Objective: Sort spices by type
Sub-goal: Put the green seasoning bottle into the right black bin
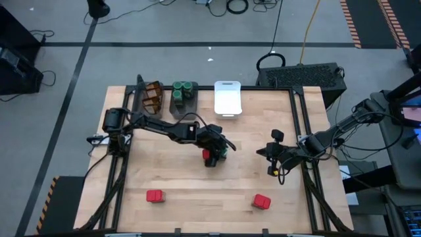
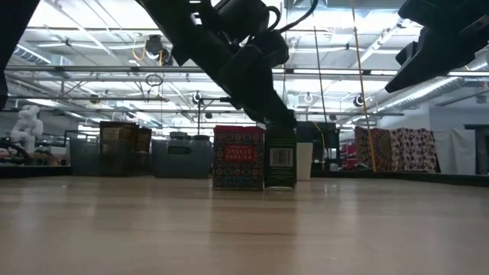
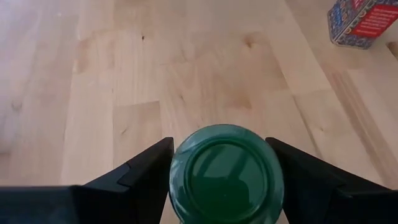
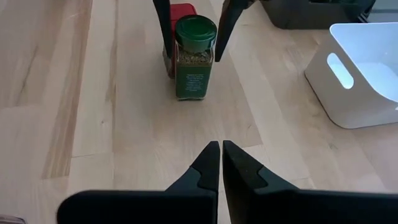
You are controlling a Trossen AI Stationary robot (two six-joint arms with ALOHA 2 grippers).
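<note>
The left hand [image 1: 217, 153] is at the centre of the worktop [image 1: 197, 191], with its two fingers [image 3: 146, 168] standing on either side of a green-lidded jar [image 4: 194, 57]. In the left wrist view the fingers are very close to the lid, but I cannot tell if they already press on it, so I judge the hand as open around the jar and not yet gripping. A red tin [image 2: 238, 156] stands just beside the jar, on its far side as seen from the right arm, and I cannot tell if they touch. This is the main risk: if the fingers close or lift a little crooked, they may push the tin or knock it over. The lid is round and smooth, so a grip that takes only the lid could let the jar turn or slip out during the carry. The right hand [image 4: 221, 163] is closed and empty, waiting at about 3 o'clock from the jar; if it moves in, the two arms could meet. Two more red tins, one [image 1: 154, 196] at 7 o'clock and one [image 1: 261, 201] at 5 o'clock, wait near the front edge. At 12 o'clock stand a bin with green jars [image 1: 185, 97], a bin with brown packets [image 1: 151, 97] and a white bin [image 1: 227, 99]; a wrong bin would spoil the sorting.
</note>
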